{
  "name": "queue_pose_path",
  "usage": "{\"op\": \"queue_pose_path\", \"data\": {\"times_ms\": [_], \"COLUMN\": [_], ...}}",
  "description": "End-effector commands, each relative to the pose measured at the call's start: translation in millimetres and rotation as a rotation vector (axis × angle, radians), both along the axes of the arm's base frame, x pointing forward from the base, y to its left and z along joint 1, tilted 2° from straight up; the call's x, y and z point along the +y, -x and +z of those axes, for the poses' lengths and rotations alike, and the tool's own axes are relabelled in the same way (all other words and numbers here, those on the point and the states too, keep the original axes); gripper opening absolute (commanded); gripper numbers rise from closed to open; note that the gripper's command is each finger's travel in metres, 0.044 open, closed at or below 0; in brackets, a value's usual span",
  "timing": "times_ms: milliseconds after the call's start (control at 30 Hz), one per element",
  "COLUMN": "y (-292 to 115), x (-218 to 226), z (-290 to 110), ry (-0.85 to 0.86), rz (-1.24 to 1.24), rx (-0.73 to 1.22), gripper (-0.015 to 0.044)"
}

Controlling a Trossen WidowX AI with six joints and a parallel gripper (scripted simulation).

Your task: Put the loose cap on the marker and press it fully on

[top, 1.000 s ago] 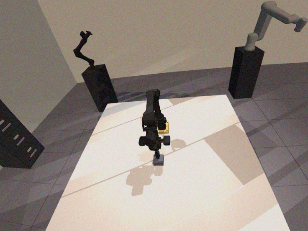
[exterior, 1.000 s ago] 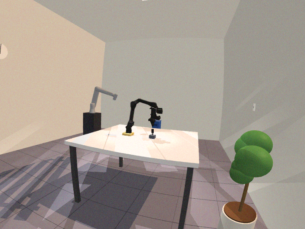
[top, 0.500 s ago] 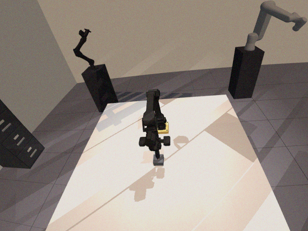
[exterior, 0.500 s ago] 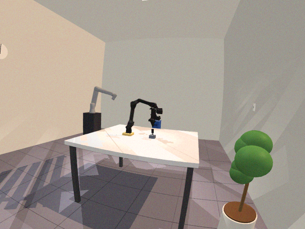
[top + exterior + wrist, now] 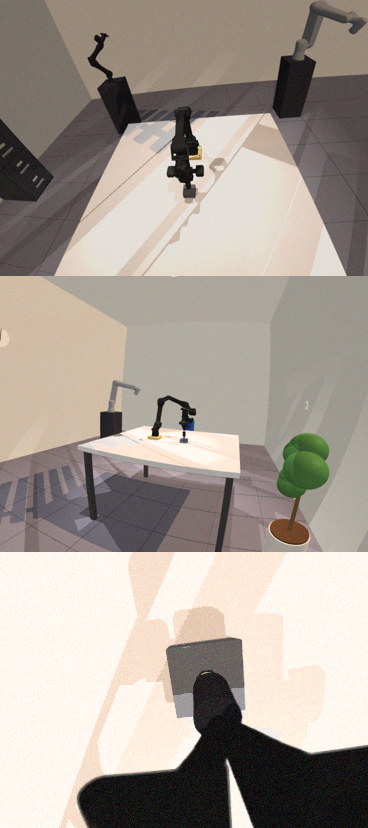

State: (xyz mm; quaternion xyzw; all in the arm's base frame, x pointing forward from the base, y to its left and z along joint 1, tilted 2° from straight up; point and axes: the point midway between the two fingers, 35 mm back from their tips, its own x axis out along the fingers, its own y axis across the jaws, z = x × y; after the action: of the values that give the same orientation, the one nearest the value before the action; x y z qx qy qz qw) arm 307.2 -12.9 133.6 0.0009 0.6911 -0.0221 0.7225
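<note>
Upright, the capped marker [image 5: 212, 699] stands in the holder block [image 5: 206, 663], gripper [image 5: 227, 724] closed above.

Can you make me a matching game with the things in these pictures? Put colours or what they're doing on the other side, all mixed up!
Things:
1. holder block
2. gripper
3. plant
4. arm's base plate

Matches:
A. shut, holding nothing
B. yellow
C. grey
D. green, on the floor

Pairs: 1-C, 2-A, 3-D, 4-B
</note>
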Motion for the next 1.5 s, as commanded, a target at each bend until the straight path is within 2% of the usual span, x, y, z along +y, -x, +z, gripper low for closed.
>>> {"op": "queue_pose_path", "data": {"times_ms": [0,233,533,800,967,1467], "y": [0.4,0.0,-1.9,0.4,1.9,1.9], "x": [-0.2,-0.5,-0.5,1.8,2.1,2.1], "z": [-7.4,-16.4,-9.4,71.0,78.0,78.0], "ry": [0.000,0.000,0.000,0.000,0.000,0.000], "rz": [0.007,0.007,0.000,0.000,0.000,0.000], "rx": [0.004,0.004,-0.006,-0.006,-0.006,-0.006], "gripper": [0.0000,0.0000,0.0000,0.0000,0.0000,0.0394]}}
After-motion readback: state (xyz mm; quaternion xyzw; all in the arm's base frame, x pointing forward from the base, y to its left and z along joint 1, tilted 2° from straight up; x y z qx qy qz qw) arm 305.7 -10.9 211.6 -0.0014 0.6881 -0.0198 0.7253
